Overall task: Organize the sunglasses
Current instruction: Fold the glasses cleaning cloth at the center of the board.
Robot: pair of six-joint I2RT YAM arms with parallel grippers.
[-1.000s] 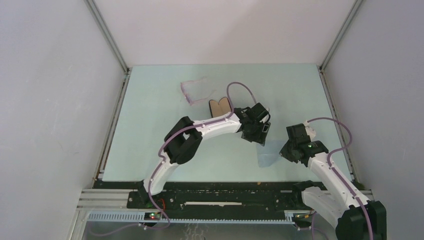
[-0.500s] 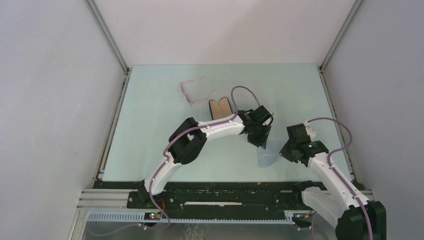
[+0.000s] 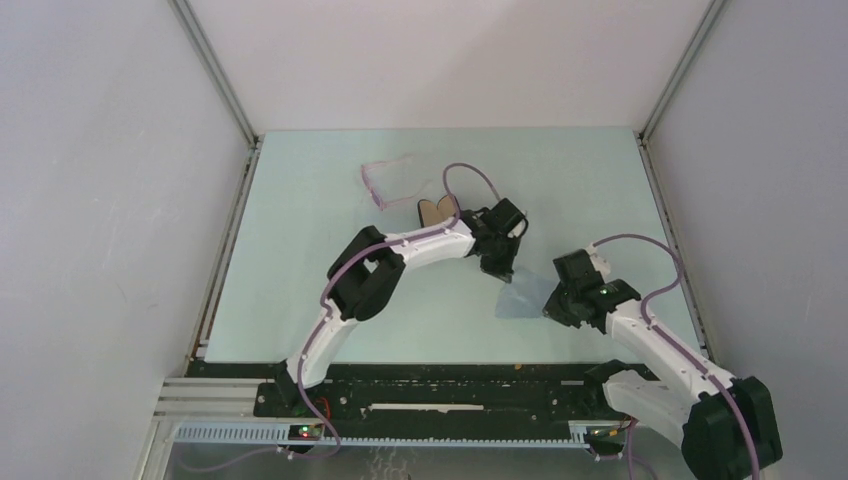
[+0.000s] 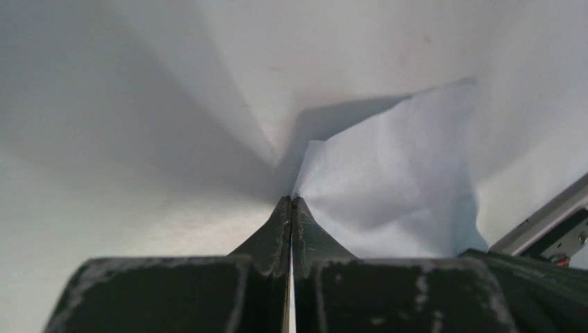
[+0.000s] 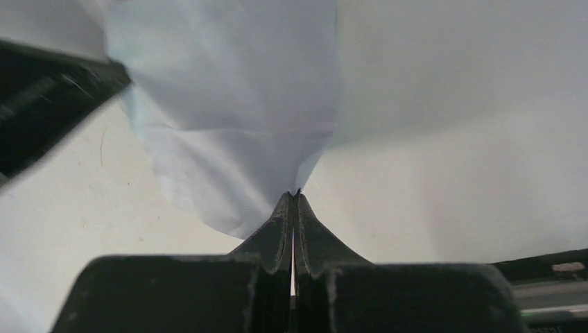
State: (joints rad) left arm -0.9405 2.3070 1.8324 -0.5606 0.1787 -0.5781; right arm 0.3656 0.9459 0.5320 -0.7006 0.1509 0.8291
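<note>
The sunglasses (image 3: 385, 181), a thin pale pink-purple frame, lie on the far left part of the table, apart from both arms. A small blue-grey cloth (image 3: 520, 298) hangs stretched between the two grippers. My left gripper (image 3: 503, 272) is shut on the cloth's far corner; in the left wrist view its tips (image 4: 292, 200) pinch the cloth (image 4: 402, 187). My right gripper (image 3: 548, 305) is shut on the near right corner, and in the right wrist view its tips (image 5: 295, 194) clamp the cloth (image 5: 236, 104).
The black case (image 3: 437, 211) with tan lining lies open just behind the left arm's forearm, partly hidden by it. The sunglasses sit a little left of and beyond the case. White walls enclose the table on three sides.
The left gripper has shut on the cloth's corner and drawn back to the left. The right gripper moved left with its corner. The cloth has shifted left and now spans between them.
</note>
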